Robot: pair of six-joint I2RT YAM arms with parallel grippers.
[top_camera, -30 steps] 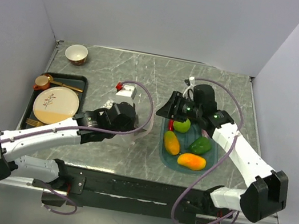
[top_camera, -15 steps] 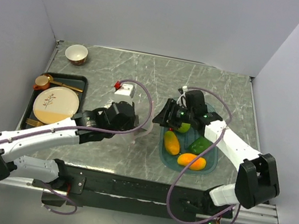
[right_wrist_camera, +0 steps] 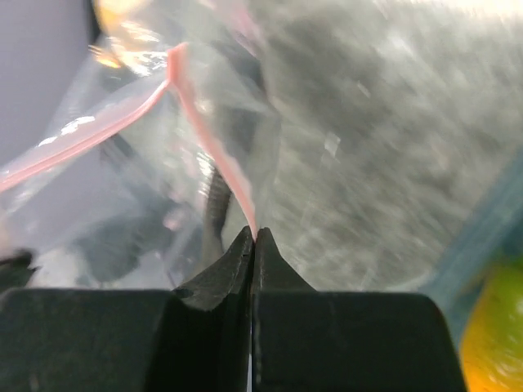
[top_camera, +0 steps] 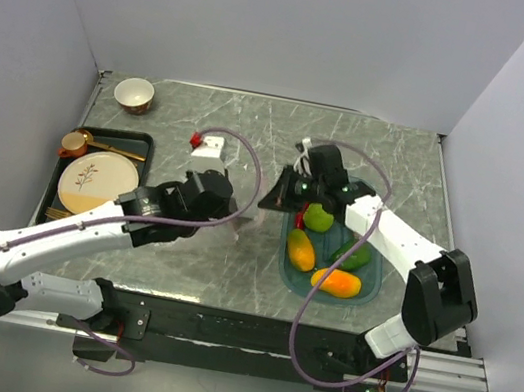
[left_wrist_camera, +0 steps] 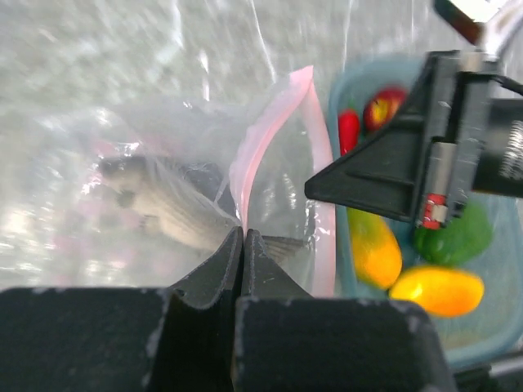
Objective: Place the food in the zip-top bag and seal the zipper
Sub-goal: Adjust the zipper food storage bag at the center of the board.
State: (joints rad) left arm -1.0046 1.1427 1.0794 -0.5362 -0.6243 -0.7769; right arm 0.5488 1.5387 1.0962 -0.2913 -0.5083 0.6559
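Left wrist, left tool point(left_wrist_camera: 243, 237) clenched on zipper point(left_wrist_camera: 274, 122), right tool point(right_wrist_camera: 252, 238) pinching its far edge, bag point(left_wrist_camera: 163, 139) mouth parted

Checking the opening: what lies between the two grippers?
The zip-top bag, mouth open; left gripper and right gripper each pinch its zipper. Left wrist view.

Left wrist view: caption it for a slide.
Left gripper shut on the zip-top bag's pink zipper, teal tray of food alongside.

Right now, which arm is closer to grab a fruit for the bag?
Probably right: the right gripper pinches the zipper next to the tray with the green apple; the left gripper pinches it farther from the tray.
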